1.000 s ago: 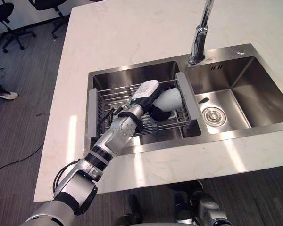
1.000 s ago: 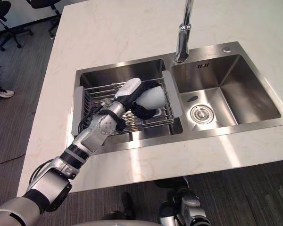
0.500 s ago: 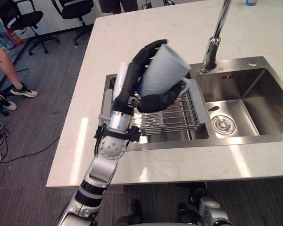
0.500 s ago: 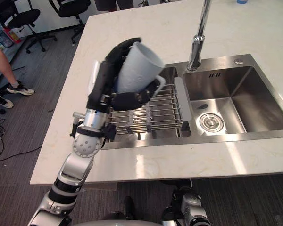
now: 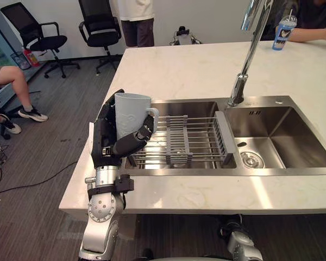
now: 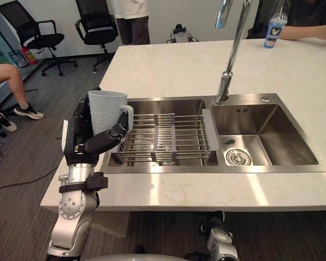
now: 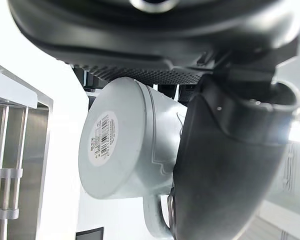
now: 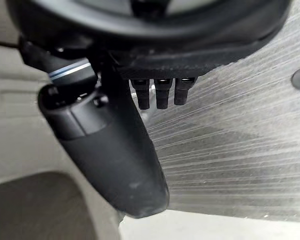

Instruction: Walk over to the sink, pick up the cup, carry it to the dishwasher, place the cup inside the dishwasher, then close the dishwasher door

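Observation:
A pale grey cup [image 5: 131,113] with a handle stands upright in my left hand [image 5: 106,145], whose dark fingers and thumb are curled round it. Hand and cup hover over the counter's left edge, just left of the steel double sink [image 5: 271,173]. The left wrist view looks at the cup's labelled base [image 7: 102,141] with the thumb [image 7: 225,165] across its side. My right hand [image 8: 110,155] hangs idle over grey floor, fingers relaxed and holding nothing.
A wire dish rack [image 5: 195,142] spans the sink's left basin, and a tall faucet [image 5: 240,87] rises behind the divider. The white marble counter [image 5: 179,70] stretches away. Office chairs [image 5: 100,22] and people stand beyond it; a person sits at left [image 5: 11,87].
My left hand closed on the cup in the rack, lifted it out, then carried it left and down to the counter's edge, turning it upright. The camera has also shifted.

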Motion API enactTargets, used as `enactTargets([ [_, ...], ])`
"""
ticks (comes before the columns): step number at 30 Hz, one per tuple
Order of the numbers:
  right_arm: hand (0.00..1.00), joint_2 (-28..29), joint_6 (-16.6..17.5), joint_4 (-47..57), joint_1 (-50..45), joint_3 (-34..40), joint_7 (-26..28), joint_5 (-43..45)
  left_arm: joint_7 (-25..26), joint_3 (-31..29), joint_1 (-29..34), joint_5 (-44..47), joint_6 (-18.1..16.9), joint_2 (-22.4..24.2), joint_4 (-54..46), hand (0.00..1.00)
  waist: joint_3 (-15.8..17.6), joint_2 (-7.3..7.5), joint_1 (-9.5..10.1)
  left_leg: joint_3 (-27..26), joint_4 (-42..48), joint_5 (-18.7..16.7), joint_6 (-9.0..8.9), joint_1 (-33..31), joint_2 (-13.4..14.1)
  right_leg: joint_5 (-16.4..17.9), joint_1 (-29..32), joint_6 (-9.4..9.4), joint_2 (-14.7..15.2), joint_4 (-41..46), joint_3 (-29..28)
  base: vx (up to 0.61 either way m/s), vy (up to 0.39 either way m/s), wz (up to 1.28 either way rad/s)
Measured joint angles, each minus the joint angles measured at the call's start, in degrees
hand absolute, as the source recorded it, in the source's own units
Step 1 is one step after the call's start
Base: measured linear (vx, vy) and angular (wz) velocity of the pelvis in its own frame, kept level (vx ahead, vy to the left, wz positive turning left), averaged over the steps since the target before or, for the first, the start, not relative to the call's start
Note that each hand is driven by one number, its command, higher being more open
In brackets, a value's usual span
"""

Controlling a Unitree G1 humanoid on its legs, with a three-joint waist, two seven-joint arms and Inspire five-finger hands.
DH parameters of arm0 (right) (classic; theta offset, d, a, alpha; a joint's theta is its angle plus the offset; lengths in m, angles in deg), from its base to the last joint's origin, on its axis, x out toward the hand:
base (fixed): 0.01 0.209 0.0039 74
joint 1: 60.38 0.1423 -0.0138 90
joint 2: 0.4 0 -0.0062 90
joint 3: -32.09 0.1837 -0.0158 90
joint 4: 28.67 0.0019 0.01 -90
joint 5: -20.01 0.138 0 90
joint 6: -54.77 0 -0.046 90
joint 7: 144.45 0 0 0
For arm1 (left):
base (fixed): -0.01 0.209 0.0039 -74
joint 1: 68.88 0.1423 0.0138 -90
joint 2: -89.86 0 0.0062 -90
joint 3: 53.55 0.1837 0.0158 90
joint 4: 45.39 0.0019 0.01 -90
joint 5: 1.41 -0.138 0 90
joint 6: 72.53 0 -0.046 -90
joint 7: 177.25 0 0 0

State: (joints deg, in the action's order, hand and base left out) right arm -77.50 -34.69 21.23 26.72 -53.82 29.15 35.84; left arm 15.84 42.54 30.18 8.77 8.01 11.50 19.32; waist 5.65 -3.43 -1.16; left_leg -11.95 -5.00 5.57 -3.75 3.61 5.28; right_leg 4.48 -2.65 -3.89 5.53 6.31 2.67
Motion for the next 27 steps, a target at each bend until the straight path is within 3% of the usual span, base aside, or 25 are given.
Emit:
enactTargets([
  [3,0.90,1.2,0.2,3.6,1.2,-0.6,-0.6,-0.2,-0.1,0.3,-0.3,0.0,-1.4,0.7,-2.3,0.30,0.7,1.08,0.60,-0.4,2.7,0.0,0.58,-4.3,-0.1,0.5,5.2,-0.65,0.6,4.5,-0.7,-0.06,0.008,-0.10],
  [6,0.90,1.7,0.2,5.4,1.4,-1.1,-1.8,-0.3,-0.1,3.1,-0.5,0.0,-1.4,1.0,-2.0,0.30,1.4,2.62,1.26,0.6,7.1,-1.3,1.98,-7.0,-0.5,1.0,6.0,-2.24,1.7,6.9,-1.2,-0.09,0.022,0.18],
  [7,0.90,1.8,0.1,5.5,1.6,-0.9,-2.3,-0.3,-0.4,3.6,-0.7,0.0,-1.5,1.3,-1.9,0.30,1.5,2.50,1.55,0.7,7.5,-2.0,2.96,-7.9,-0.1,3.0,6.5,-2.34,1.4,9.5,-1.6,-0.12,0.025,0.41],
  [8,0.90,1.9,0.2,5.6,1.4,-1.1,-3.1,-0.3,-0.8,4.5,-0.8,0.0,-1.6,1.2,-1.5,0.30,1.4,3.13,1.59,2.3,8.5,-1.6,3.19,-9.2,-0.5,8.6,8.5,-2.00,1.7,21.6,-2.7,-0.09,-0.022,0.53],
  [9,0.90,2.1,0.2,5.6,1.2,-1.4,-3.3,-0.3,-0.8,4.8,-0.2,0.0,-1.6,1.1,-1.2,0.30,1.2,3.55,1.94,3.1,8.8,-1.1,3.32,-9.6,-1.1,11.0,7.9,-2.61,1.9,27.0,-2.9,-0.09,-0.070,0.62],
  [11,0.90,2.3,0.2,7.2,1.3,-2.8,-3.9,-0.3,-0.5,4.4,0.6,0.0,-1.6,1.2,-1.3,0.30,0.8,4.07,4.06,3.7,11.4,-0.7,3.19,-13.0,-1.6,13.6,4.7,-2.02,2.0,26.2,-3.4,-0.11,-0.117,0.20],
  [13,0.90,2.1,0.2,9.6,1.8,-3.4,-4.4,-0.3,-0.2,4.7,0.6,0.0,-1.6,1.7,-1.5,0.30,0.7,3.55,5.96,4.0,14.0,0.8,1.84,-17.6,-1.0,15.6,4.2,-1.03,0.4,19.1,-3.4,-0.22,-0.153,0.06],
  [14,0.90,1.5,0.2,10.3,2.5,-3.4,-4.9,-0.3,-0.2,5.6,0.7,0.0,-1.6,2.3,-1.4,0.30,0.9,2.38,6.32,5.5,14.2,2.2,1.25,-19.5,0.4,15.8,4.1,0.57,-1.4,16.1,-2.5,-0.32,-0.176,0.44],
  [15,0.90,1.1,0.2,10.3,2.7,-3.5,-5.2,-0.3,-0.2,6.9,1.1,0.0,-0.9,2.9,-1.4,0.30,1.0,1.28,5.48,7.9,13.1,4.1,0.47,-20.0,1.4,15.1,3.9,1.39,-3.2,15.9,-0.5,-0.33,-0.175,0.55],
  [17,0.90,1.0,0.2,10.1,2.7,-3.6,-5.8,-0.3,-0.3,8.6,1.8,0.0,-0.9,2.9,-1.4,0.30,1.0,0.67,5.12,10.0,10.5,7.4,-0.62,-19.4,2.5,14.8,4.2,2.65,-5.0,16.7,1.3,-0.25,-0.140,0.57],
  [18,0.90,0.9,0.4,10.2,2.7,-3.3,-5.9,-0.3,-0.3,9.2,1.8,0.0,-0.9,2.9,-1.4,0.30,1.1,0.32,4.71,10.7,7.1,11.2,-1.31,-18.9,2.8,14.2,4.4,3.95,-5.3,16.9,2.9,-0.35,-0.111,0.91],
  [19,0.90,1.4,0.7,11.0,2.6,-2.1,-6.1,-0.2,-0.5,9.9,1.6,0.0,-0.8,2.6,-1.5,0.30,1.2,0.23,3.11,9.4,8.1,10.5,-1.62,-19.7,2.1,13.5,4.9,5.13,-4.5,16.7,6.5,-0.40,-0.106,1.06],
  [20,0.90,1.4,0.8,11.7,2.4,-1.4,-6.8,-0.2,-0.7,10.4,1.5,0.1,-0.8,2.6,-1.6,0.30,1.3,0.54,2.59,6.9,15.6,4.9,2.32,-20.9,1.2,13.0,5.1,5.30,-3.4,16.8,8.0,-0.31,-0.048,1.06],
  [21,0.90,1.4,0.8,14.1,1.4,-0.7,-7.2,-0.2,-1.2,10.6,1.3,0.2,-0.9,2.4,-1.7,0.30,1.7,1.14,2.51,3.5,24.0,-2.1,4.44,-20.9,0.7,12.1,5.1,5.15,-1.7,16.7,8.8,-0.26,-0.039,0.70],
  [22,0.90,1.1,1.0,17.0,0.1,-0.6,-7.2,-0.2,-1.3,10.7,1.2,0.7,-0.9,2.4,-1.7,0.30,1.7,1.31,2.25,1.3,30.2,-7.2,3.67,-19.8,1.5,10.9,5.5,5.78,-0.6,16.3,9.5,-0.24,0.031,0.49],
  [25,0.90,0.7,1.6,18.7,0.1,-0.4,-7.2,-0.1,-1.5,11.2,-0.5,1.9,-0.9,2.4,-1.0,0.30,0.9,0.29,1.39,0.4,34.4,-13.6,2.82,-14.3,3.8,8.0,5.6,4.62,0.9,13.5,11.0,-0.23,0.141,0.42],
  [27,0.90,0.4,2.1,18.6,0.2,0.5,-7.3,-0.2,-2.0,12.6,-2.7,2.2,-1.9,3.1,1.1,0.30,-1.6,-1.67,0.85,1.3,20.9,-15.3,0.18,-6.6,3.8,5.9,7.2,2.13,1.4,10.5,12.5,-0.15,0.210,0.43],
])
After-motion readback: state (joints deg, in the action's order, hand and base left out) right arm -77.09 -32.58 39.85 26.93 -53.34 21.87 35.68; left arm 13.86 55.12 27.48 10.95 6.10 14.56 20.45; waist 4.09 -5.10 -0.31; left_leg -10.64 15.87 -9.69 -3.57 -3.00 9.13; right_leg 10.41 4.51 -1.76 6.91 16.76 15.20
